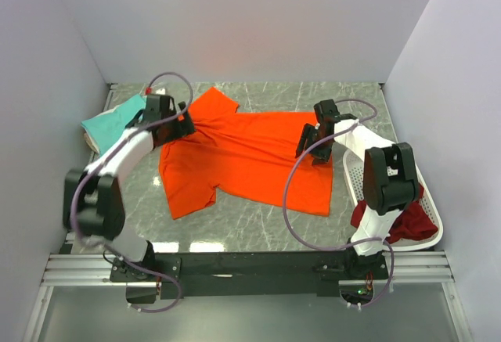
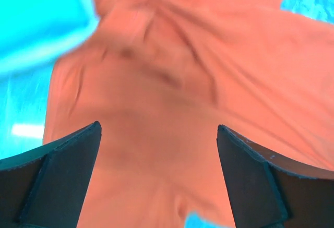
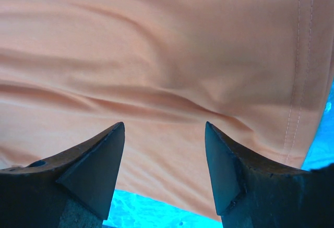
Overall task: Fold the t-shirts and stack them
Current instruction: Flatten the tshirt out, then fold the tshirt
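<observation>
Item one: orange t-shirt (image 1: 250, 158), spread across the middle of the grey marbled surface (image 1: 258, 228), neck end toward 9 o'clock, hem toward 3 o'clock, one sleeve pointing to 12 o'clock and the other to 7 o'clock. The cloth is gathered into creases at the neck end and lies flatter toward the hem. Item two: teal t-shirt (image 1: 113, 120), folded, at 10 o'clock by the left wall, just beside the orange one. Item three: dark red t-shirts (image 1: 407, 221), heaped in the near end of a white perforated basket (image 1: 356, 171) at 4 o'clock, one fold spilling over its rim. Item four: left hand (image 1: 184, 119), over the gathered neck end. In its wrist view the left hand (image 2: 156, 134) is released, fingers (image 2: 62, 160) set wide apart with wrinkled orange cloth (image 2: 209, 82) filling the gap; the view is blurred, so contact with the cloth cannot be told. Item five: right hand (image 1: 313, 145), over the hem end, near the basket's far rim. In its wrist view the right hand (image 3: 164, 129) is likewise released, fingers (image 3: 99, 160) apart above creased orange cloth (image 3: 156, 45), the stitched hem running down at 3 o'clock and a strip of surface (image 3: 156, 207) showing at 6 o'clock.
</observation>
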`<action>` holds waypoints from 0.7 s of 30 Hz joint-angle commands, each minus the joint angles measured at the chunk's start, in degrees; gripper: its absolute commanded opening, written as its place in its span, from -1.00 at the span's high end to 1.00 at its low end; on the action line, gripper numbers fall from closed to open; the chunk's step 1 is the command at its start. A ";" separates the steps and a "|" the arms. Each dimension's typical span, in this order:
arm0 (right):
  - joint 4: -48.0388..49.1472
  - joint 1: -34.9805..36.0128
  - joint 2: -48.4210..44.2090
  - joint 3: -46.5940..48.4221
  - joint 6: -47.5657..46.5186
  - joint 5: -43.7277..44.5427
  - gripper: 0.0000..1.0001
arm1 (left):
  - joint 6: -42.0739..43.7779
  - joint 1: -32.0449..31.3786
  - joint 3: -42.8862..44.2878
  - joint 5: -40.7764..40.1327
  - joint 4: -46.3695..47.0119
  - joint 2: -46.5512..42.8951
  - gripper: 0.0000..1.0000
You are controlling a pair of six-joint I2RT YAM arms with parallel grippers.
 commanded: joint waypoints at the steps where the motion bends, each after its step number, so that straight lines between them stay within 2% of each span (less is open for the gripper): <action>1: -0.75 0.18 -3.81 2.01 -0.43 -0.65 -0.39 | -4.88 -0.98 -10.08 -5.51 -1.55 -10.66 -0.94; 5: 0.30 0.35 -4.61 1.13 0.19 -1.35 -0.39 | -13.56 -3.08 -22.47 -11.03 -4.36 -23.21 -0.73; 8: 0.92 0.44 -5.13 -0.10 0.54 -1.70 -0.39 | -17.97 -5.45 -26.62 -14.38 -7.69 -27.89 -0.71; 9: 1.27 0.53 -5.48 -0.53 0.80 -1.88 -0.39 | -20.86 -7.38 -28.20 -16.57 -9.10 -30.00 -0.60; 14: 1.97 0.62 -6.98 -2.38 0.98 -2.41 -0.39 | -29.75 -11.09 -31.55 -19.93 -17.28 -34.40 -0.52; 15: 2.15 0.62 -7.24 -2.65 0.89 -2.41 -0.38 | -31.42 -11.35 -32.95 -19.58 -18.15 -35.63 -0.44; 18: 2.59 0.79 -8.21 -3.44 0.98 -2.49 -0.38 | -34.32 -12.49 -35.32 -19.22 -18.52 -37.31 -0.37; 21: 2.76 0.71 -8.91 -4.05 1.07 -2.93 -0.38 | -37.14 -12.67 -37.00 -17.74 -18.69 -36.79 -0.21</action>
